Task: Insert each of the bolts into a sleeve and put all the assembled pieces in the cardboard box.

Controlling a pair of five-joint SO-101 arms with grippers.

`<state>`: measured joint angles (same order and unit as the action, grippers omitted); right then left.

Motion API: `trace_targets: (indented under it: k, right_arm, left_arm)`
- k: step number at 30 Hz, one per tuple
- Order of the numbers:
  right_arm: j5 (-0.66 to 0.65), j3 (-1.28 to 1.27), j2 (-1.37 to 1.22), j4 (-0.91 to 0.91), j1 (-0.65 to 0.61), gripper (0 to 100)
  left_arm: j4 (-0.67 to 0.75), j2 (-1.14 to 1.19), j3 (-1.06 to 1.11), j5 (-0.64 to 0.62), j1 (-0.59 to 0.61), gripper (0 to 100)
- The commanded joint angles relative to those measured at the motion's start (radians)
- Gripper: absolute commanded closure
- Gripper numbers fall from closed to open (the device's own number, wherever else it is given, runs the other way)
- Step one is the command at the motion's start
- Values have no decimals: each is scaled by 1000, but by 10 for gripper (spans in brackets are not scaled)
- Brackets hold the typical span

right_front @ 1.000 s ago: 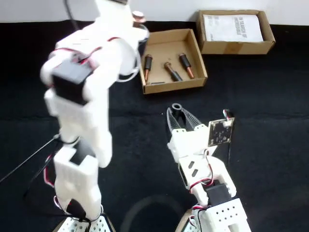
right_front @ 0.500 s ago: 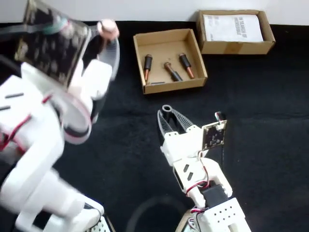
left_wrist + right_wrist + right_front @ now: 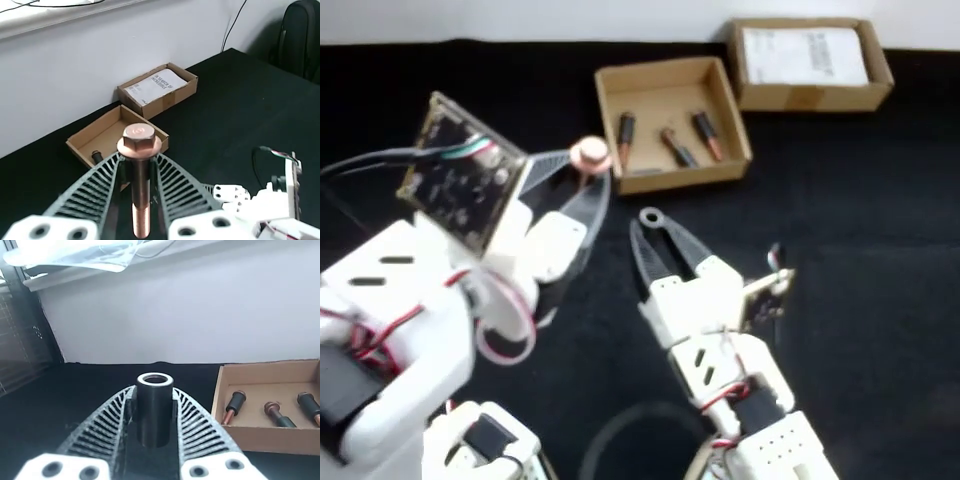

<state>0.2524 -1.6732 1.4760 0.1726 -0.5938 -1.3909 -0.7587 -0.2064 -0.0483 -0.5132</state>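
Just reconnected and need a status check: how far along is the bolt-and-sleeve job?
Done: three assembled pieces lie in the cardboard box. In hand: the left gripper holds a copper bolt and the right gripper holds a black sleeve; the two are apart, not yet joined. Left: insert this bolt into the sleeve and put the piece in the box.

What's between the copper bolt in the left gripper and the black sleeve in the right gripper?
Black table cloth and the near left corner of the cardboard box, in the high view, separate the copper hex-head bolt from the black cylindrical sleeve.
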Motion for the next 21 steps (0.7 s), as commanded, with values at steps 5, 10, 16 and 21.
trace_targets:
  k: [5, 10, 16, 21]
  right_arm:
    - [-2, -51, 15, 41, -7, 992]
    - [-2, -51, 15, 41, -7, 992]
    - [-2, -53, 15, 41, -7, 992]
    - [-2, -53, 15, 41, -7, 992]
  left_arm:
    - [351, -28, 292, -129, -13, 991]
    - [578, -31, 478, -121, -13, 991]
    - [770, -25, 645, -121, -18, 991]
    - [844, -25, 711, -121, -16, 991]
